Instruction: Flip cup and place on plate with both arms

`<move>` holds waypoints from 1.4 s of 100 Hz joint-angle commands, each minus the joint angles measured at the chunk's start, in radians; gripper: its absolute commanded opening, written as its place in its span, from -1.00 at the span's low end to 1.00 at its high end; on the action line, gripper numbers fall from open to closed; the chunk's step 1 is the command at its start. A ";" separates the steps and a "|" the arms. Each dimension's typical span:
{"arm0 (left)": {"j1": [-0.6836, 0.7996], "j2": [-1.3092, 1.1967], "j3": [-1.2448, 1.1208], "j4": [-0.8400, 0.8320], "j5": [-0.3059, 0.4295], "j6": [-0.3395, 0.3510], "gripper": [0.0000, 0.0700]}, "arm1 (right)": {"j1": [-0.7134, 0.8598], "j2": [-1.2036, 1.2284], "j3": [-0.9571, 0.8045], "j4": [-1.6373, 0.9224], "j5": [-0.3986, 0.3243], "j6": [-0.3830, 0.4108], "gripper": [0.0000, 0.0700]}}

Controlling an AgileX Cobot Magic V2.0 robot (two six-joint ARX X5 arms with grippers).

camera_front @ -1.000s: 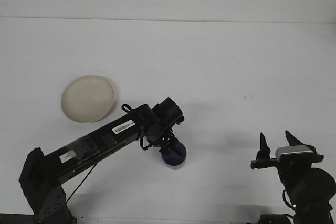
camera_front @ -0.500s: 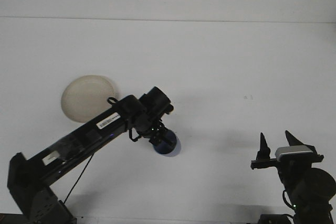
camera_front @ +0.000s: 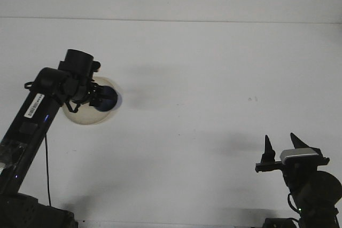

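Plate [camera_front: 80,116] at 9 o'clock on desk [camera_front: 214,78], largely hidden by left gripper [camera_front: 99,97] and blue cup [camera_front: 108,97]. Cup held over plate's right rim; contact with plate not discernible. Fingers clamped on cup, mostly obscured. Right gripper [camera_front: 280,150] at 5 o'clock, fingers spread, nothing held, arm cut off by frame.

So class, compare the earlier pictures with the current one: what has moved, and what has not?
The left end effector carried the dark blue cup from the table's near-centre up and left, over the round cream plate. It keeps its grip. The plate and the right end effector, open at lower right, stayed put.
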 commanded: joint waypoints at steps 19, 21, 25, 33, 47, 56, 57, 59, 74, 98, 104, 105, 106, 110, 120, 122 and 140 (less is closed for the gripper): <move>0.174 0.067 0.021 0.043 -0.004 0.021 -0.97 | 0.001 -0.002 0.009 0.007 0.001 0.011 0.38; 0.183 0.074 0.021 0.046 -0.004 0.021 -0.97 | 0.001 -0.001 0.009 0.007 0.001 0.011 0.38; 0.198 0.090 0.021 0.048 -0.004 0.021 -0.97 | 0.001 -0.002 0.009 0.007 0.001 0.011 0.38; 0.218 0.126 0.021 0.048 -0.003 0.021 -0.97 | 0.001 -0.001 0.009 0.007 0.001 0.011 0.38; 0.233 0.193 0.021 0.057 -0.004 0.021 -0.97 | 0.001 -0.001 0.009 0.006 0.001 0.011 0.38; 0.235 0.233 0.021 0.062 -0.003 0.021 -0.97 | 0.001 -0.002 0.009 0.006 0.001 0.011 0.38; 0.235 0.237 0.021 0.063 -0.004 0.021 -0.97 | 0.001 -0.002 0.009 0.006 0.001 0.011 0.38; 0.235 0.243 0.021 0.063 -0.004 0.021 -0.97 | 0.001 -0.002 0.009 0.006 0.001 0.011 0.38; 0.235 0.289 0.022 0.063 -0.003 0.021 -0.95 | 0.001 -0.002 0.009 0.006 0.001 0.011 0.38; 0.235 0.304 0.026 0.075 -0.003 0.021 0.16 | 0.001 -0.002 0.009 0.006 0.001 0.011 0.38; 0.235 0.304 0.035 0.077 -0.003 0.021 0.50 | 0.001 -0.002 0.009 0.006 0.001 0.011 0.38; 0.235 0.304 0.037 0.078 -0.003 0.021 0.54 | 0.001 -0.002 0.009 0.006 0.001 0.011 0.38; 0.235 0.304 0.039 0.078 -0.003 0.022 0.58 | 0.001 -0.001 0.009 0.006 0.001 0.011 0.38; 0.235 0.304 0.048 0.081 -0.003 0.021 0.68 | 0.001 -0.001 0.009 0.006 0.001 0.011 0.38; 0.235 0.304 0.089 0.074 -0.003 0.022 0.81 | 0.001 -0.001 0.009 0.006 0.001 0.011 0.38; 0.235 0.304 0.100 0.070 -0.003 0.022 0.81 | 0.001 -0.001 0.009 0.006 0.001 0.011 0.38; 0.235 0.300 0.203 0.006 -0.003 0.016 0.81 | 0.001 -0.001 0.009 0.005 0.001 0.011 0.38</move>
